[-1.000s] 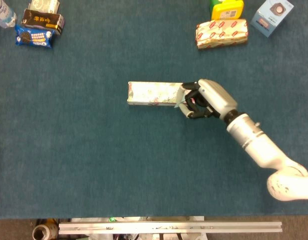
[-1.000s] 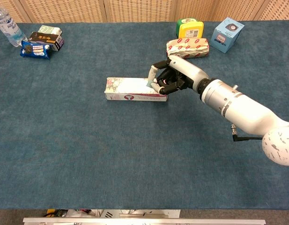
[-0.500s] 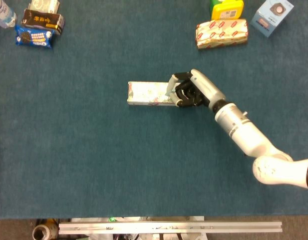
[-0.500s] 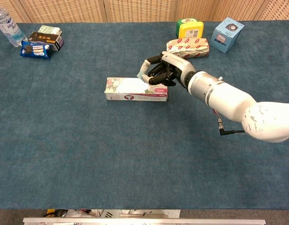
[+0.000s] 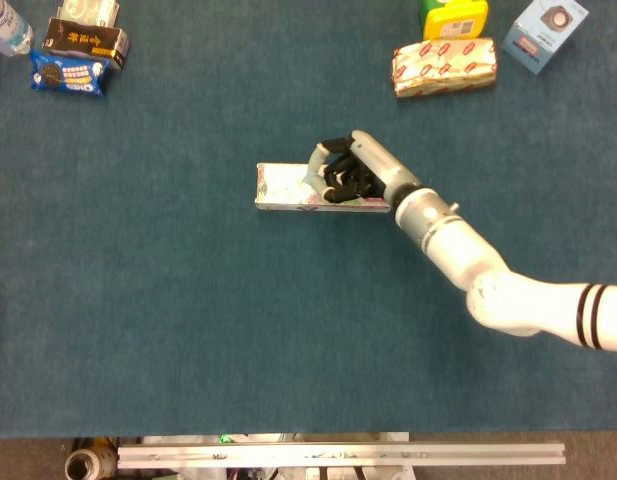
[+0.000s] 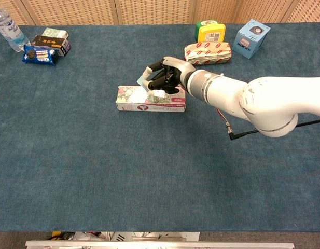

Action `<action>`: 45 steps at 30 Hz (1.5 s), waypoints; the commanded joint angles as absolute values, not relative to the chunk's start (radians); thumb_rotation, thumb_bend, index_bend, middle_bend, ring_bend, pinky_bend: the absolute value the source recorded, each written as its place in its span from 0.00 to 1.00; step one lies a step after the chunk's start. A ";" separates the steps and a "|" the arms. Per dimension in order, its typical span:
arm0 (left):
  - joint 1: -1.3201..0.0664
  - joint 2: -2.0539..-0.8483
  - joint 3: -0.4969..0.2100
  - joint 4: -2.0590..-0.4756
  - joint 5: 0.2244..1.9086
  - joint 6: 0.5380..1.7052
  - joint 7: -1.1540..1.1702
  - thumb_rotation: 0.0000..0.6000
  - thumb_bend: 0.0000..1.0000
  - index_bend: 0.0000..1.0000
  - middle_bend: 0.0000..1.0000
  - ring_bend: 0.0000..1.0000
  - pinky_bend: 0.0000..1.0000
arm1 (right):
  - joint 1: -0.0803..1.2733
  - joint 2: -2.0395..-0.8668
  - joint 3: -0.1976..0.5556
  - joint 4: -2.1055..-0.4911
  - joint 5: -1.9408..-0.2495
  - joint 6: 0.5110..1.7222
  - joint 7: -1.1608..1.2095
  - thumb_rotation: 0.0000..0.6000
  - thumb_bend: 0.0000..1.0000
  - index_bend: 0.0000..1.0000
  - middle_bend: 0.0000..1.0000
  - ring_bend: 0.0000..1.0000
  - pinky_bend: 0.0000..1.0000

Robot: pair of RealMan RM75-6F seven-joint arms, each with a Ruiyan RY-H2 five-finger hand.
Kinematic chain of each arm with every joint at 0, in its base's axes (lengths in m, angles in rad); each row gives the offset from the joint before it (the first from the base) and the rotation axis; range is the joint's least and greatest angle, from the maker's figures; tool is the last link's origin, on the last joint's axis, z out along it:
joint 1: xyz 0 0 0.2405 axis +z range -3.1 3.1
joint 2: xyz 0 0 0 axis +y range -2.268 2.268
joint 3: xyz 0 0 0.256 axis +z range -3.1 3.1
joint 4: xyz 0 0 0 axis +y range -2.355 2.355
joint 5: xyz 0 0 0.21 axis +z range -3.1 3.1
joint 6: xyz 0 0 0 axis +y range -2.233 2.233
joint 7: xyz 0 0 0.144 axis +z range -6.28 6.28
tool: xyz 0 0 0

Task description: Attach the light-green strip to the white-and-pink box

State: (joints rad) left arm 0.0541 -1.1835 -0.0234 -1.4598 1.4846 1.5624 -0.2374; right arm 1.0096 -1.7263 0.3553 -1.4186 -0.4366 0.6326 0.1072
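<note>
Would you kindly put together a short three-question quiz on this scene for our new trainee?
1. True or false: the right hand is over the white-and-pink box.
2. Which hand is out of both views?
3. The light-green strip is: A) lying on the blue cloth, B) at the fingers over the box, C) beside the bottle.

Key: 1 true; 2 the left; 3 B.

My right hand [image 6: 165, 77] sits over the middle of the white-and-pink box [image 6: 134, 98], which lies lengthwise left to right at mid-table. The strip [image 6: 143, 81] is between my fingers, above the box's top. Snack packets [image 6: 44, 47] lie far left; wrapped packages [image 6: 208, 52] far right.
</note>
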 commanded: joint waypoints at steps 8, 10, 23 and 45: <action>0.056 -1.186 -0.023 -1.456 1.484 1.563 -0.241 1.00 0.29 0.07 0.31 0.33 0.31 | 1.137 -1.712 0.347 -1.419 -0.204 0.663 0.000 1.00 0.47 0.64 0.86 0.99 1.00; 0.056 -1.186 -0.022 -1.455 1.485 1.563 -0.240 1.00 0.29 0.07 0.31 0.33 0.31 | 1.149 -1.714 0.345 -1.416 -0.174 0.666 -0.010 1.00 0.47 0.64 0.85 0.99 1.00; 0.060 -1.187 -0.021 -1.450 1.483 1.563 -0.245 1.00 0.29 0.07 0.31 0.33 0.31 | 1.197 -1.738 0.332 -1.374 -0.060 0.677 -0.070 1.00 0.47 0.64 0.85 0.99 1.00; 0.057 -1.184 -0.019 -1.447 1.486 1.555 -0.252 1.00 0.29 0.07 0.31 0.33 0.31 | 1.187 -1.696 0.337 -1.417 0.052 0.660 -0.104 1.00 0.47 0.64 0.85 0.99 1.00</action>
State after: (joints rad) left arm 0.0575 -1.1843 -0.0194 -1.4471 1.4855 1.5554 -0.2524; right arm 1.1893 -1.7015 0.3342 -1.4116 0.0465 0.6638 -0.1054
